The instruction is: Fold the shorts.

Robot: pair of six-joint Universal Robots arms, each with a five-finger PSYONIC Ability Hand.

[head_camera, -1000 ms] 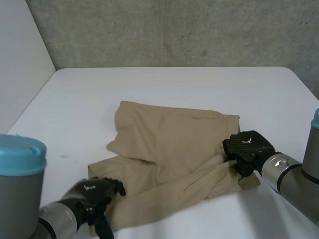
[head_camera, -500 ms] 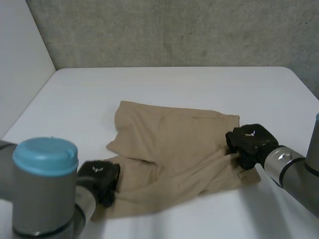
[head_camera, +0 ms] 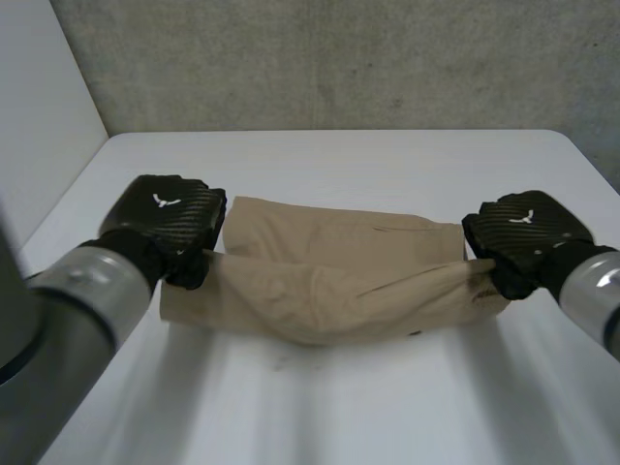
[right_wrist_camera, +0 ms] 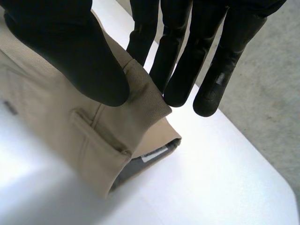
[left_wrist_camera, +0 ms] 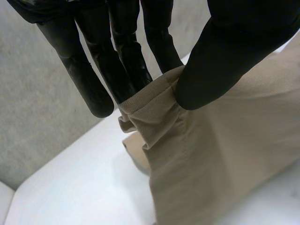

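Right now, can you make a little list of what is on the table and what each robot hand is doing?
thing: tan shorts, near edge lifted off the white table
left hand: pinches one end of that edge between thumb and fingers
right hand: pinches the other end, by a pocket
fold: not yet laid down
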